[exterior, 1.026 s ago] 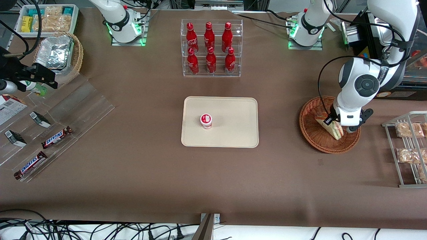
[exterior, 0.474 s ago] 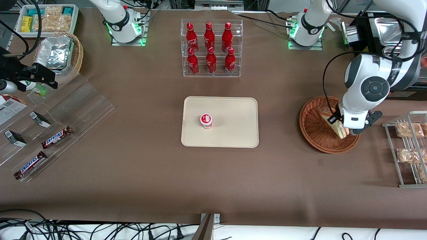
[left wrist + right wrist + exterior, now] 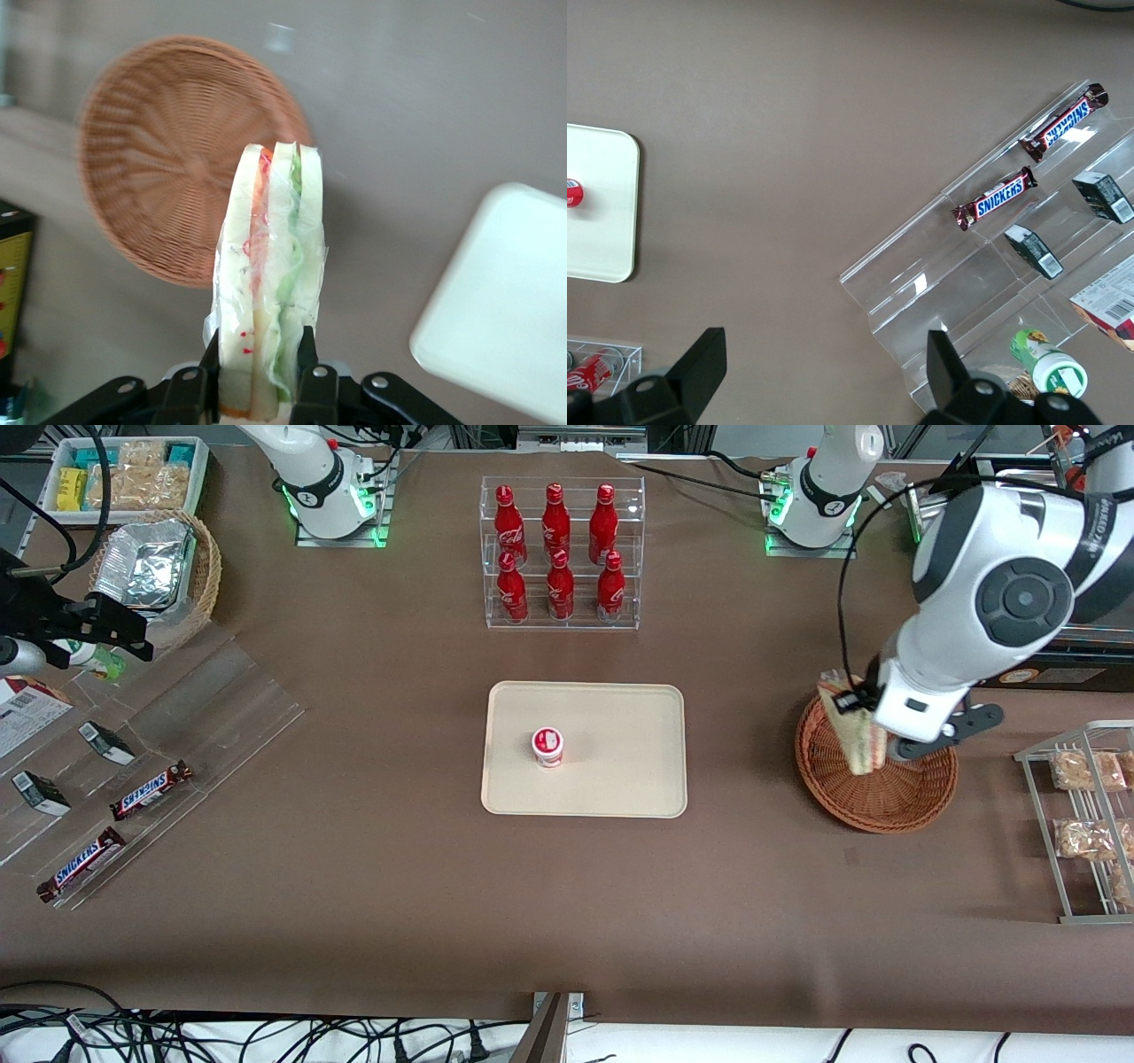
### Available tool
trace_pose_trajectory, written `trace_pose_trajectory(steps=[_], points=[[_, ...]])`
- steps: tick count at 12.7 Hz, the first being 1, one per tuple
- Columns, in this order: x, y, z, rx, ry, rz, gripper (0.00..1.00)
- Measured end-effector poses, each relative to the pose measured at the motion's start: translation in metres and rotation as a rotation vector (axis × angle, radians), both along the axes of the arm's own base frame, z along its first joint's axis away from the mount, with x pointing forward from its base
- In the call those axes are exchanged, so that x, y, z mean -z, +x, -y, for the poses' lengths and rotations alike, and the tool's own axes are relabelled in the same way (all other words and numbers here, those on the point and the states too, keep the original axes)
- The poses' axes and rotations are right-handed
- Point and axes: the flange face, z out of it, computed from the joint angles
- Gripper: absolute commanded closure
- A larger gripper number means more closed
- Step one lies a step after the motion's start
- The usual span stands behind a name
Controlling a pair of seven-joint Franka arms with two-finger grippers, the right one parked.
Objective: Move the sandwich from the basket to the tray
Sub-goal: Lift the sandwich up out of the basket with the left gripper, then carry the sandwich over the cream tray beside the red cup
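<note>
- Item, gripper [image 3: 257, 376]: mine, on the working arm, held above the basket, on its side toward the tray; my two fingers [image 3: 211, 376] pinch the wide end of the sandwich, one pad on each bread face.
- Item, sandwich [image 3: 852, 731]: wrapped wedge, clear of the wicker, hanging tip-down from my grip in the front view; red, yellow and green layers show edge-on in the wrist view.
- Item, basket [image 3: 877, 797]: round, reddish-brown, nothing else visible in it.
- Item, tray [image 3: 620, 726]: cream, flat, well apart from the basket toward the parked arm's end; a small red-and-white cup [image 3: 547, 746] stands on it, off centre.
- Step in hand, as I judge it: carry across to the tray.
- Handling note: the wrap looks slippery and the bread soft, so I hold firm without crushing and travel level, smoothly.
- Placement note: I aim for the bare tray half nearer the basket, keeping off the cup, lower until the wedge rests, then release.
</note>
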Motion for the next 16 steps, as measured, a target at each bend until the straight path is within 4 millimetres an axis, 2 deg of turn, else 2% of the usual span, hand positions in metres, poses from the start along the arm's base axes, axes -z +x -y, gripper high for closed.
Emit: trace_pose_trajectory(steps=[5, 7, 9, 11, 16], points=[[-0.028, -0.018, 0.082, 0.141, -0.141, 0.032, 0.67], [-0.023, -0.022, 0.117, 0.165, -0.178, 0.06, 0.67], [0.001, -0.022, 0.153, 0.143, -0.209, 0.077, 0.67], [0.035, -0.021, 0.184, 0.114, -0.212, 0.086, 0.67], [0.115, -0.026, 0.236, 0.055, -0.131, 0.128, 0.67]])
